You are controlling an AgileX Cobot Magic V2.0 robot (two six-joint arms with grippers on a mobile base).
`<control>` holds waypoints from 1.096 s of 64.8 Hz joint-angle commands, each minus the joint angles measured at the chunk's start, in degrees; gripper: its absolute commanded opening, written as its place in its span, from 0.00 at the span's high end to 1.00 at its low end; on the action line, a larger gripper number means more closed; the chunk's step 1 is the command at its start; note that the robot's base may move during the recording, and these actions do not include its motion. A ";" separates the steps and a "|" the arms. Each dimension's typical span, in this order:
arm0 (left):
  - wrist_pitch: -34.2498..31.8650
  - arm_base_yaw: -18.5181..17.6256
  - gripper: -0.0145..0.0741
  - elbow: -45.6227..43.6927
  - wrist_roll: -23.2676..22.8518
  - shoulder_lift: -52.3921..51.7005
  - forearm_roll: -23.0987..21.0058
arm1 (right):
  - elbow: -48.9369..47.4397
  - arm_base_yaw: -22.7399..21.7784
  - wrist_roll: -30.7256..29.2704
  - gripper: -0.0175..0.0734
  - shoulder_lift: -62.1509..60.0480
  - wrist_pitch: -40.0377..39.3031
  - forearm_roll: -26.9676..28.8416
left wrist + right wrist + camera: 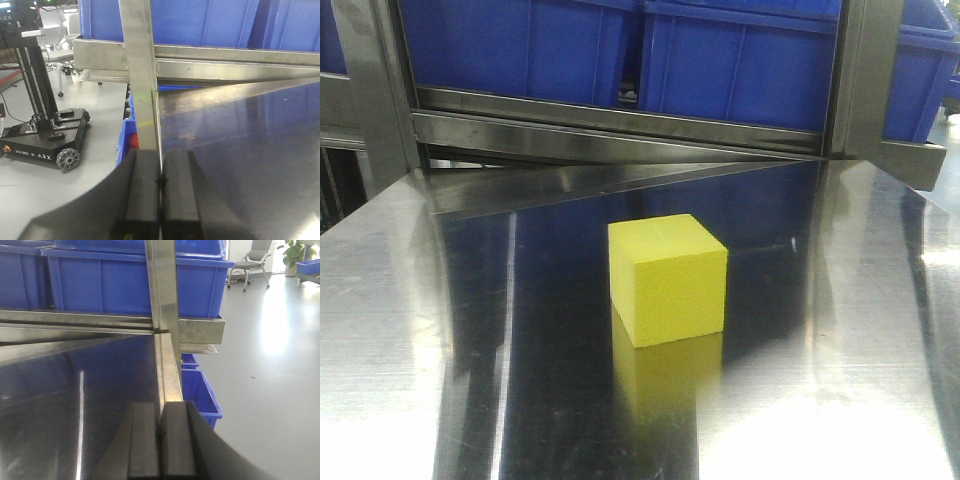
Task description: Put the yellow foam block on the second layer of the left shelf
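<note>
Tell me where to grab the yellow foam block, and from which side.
Probably across two opposite upright faces of the yellow foam block, coming down from above: it sits flat on the steel surface, top exposed. It is turned corner-on, so square the jaws to its faces.

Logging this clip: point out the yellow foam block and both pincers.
yellow foam block (680,300), front view, front face.
left pincer (160,167), left wrist view, between shut fingertips.
right pincer (161,416), right wrist view, between shut fingertips.
</note>
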 commanded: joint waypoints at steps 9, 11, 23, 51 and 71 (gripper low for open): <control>-4.94 -0.03 0.68 1.48 -0.22 -0.76 -0.18 | -1.43 0.03 -0.33 0.75 -0.99 -6.35 -0.09; -4.94 -0.03 0.68 1.48 -0.22 -0.76 -0.18 | -1.71 0.03 -0.33 0.75 -0.99 -6.35 -0.09; -4.94 -0.03 0.68 1.48 -0.22 -0.76 -0.18 | -7.87 0.03 -0.33 0.75 -0.54 -4.67 0.03; -4.94 -0.03 0.68 1.48 -0.22 -0.76 -0.18 | -34.72 5.04 -0.33 0.74 23.95 12.89 0.11; -4.94 -0.03 0.68 1.48 -0.22 -0.76 -0.18 | -47.30 21.00 -0.33 0.35 43.60 24.51 0.11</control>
